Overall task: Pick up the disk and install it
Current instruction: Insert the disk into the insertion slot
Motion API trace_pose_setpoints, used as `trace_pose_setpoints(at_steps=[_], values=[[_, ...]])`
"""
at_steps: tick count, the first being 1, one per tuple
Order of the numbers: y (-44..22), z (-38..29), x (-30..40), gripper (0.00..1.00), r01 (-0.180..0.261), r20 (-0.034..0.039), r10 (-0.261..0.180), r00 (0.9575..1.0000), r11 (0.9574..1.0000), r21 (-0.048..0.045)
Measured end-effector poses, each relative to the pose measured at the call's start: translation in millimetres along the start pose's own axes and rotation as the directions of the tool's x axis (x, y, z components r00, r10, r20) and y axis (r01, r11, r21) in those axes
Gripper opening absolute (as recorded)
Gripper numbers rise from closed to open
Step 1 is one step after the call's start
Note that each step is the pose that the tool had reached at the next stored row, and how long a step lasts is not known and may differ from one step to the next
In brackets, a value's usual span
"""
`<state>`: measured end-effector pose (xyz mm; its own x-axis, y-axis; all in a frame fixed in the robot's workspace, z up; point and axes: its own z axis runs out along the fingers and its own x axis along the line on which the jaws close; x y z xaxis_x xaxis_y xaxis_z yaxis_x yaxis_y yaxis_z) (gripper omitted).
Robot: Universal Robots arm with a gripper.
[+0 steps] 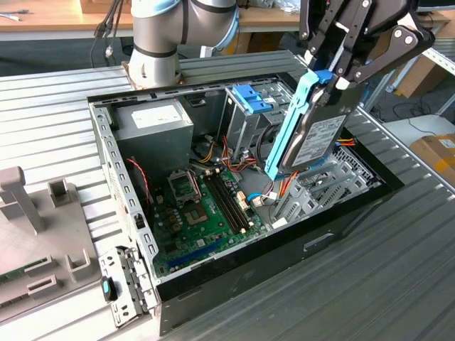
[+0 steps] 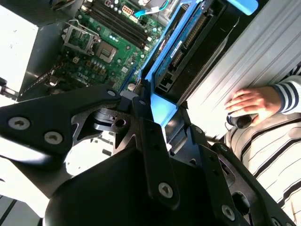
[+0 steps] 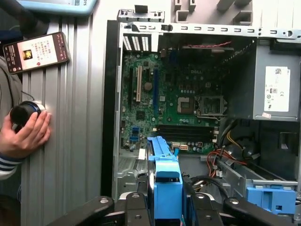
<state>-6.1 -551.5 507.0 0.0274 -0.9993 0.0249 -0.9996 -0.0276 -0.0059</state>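
Exterior view: claw (image 1: 335, 78) is clamped on the top end of the disk (image 1: 318, 138). The disk hangs on edge, tilted, above the exterior view's right part of the open PC case (image 1: 106, 153) and not seated in it. It has a dark metal casing, a white label on the face and a blue rail (image 1: 290, 124) down its edge. The power supply (image 1: 155, 122) sits at the far left of the case, the motherboard (image 1: 202, 213) on its floor, and a blue latch (image 1: 252, 97) on the drive cage. The case stands on a ribbed metal table (image 1: 405, 270).

Second wrist view: the disk (image 2: 181, 52) runs out from between the black fingers (image 2: 141, 106), circuit-board side showing, with a blue rail along one long edge. The motherboard is beyond it. A person's hand (image 2: 251, 103) in a striped sleeve rests on the table beside the case.

First wrist view: the disk's blue end (image 3: 167, 176) is pinched between the fingers, over the motherboard's near edge. A phone (image 3: 35, 52) lies on the table outside the case. The hand covers a round black knob (image 3: 22, 113).
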Motion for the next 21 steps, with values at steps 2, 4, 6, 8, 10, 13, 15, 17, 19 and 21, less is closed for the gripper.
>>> trace_pose_setpoints(at_steps=[2, 4, 6, 8, 10, 13, 15, 17, 19, 21], values=[[-18.3, 1.9, 0.5, 0.36, 0.000, -0.0038, 0.000, 1.0000, 1.0000, -0.0001], [-28.4, 2.5, 0.7, 0.36, 0.000, -0.0063, 0.000, 1.0000, 1.0000, -0.0003], [-41.6, 3.2, 1.0, 0.36, 0.000, -0.0102, 0.000, 0.9999, 1.0000, -0.0005], [-50.2, 4.3, 1.1, 0.36, 0.000, -0.0124, 0.000, 0.9999, 1.0000, -0.0005], [-51.0, 5.7, 0.3, 0.36, 0.000, -0.0125, 0.000, 0.9999, 1.0000, -0.0005], [-56.0, 9.5, -1.3, 0.36, 0.000, -0.0095, 0.000, 1.0000, 1.0000, -0.0006], [-60.0, 12.4, -2.0, 0.36, 0.000, -0.0073, 0.000, 1.0000, 1.0000, -0.0011], [-61.6, 15.8, -2.8, 0.36, 0.000, -0.0051, 0.000, 1.0000, 1.0000, -0.0016], [-62.0, 17.6, -8.1, 0.36, 0.000, 0.0009, 0.000, 1.0000, 1.0000, -0.0018], [-62.3, 17.5, -16.8, 0.36, 0.000, 0.0011, 0.000, 1.0000, 1.0000, -0.0018]])
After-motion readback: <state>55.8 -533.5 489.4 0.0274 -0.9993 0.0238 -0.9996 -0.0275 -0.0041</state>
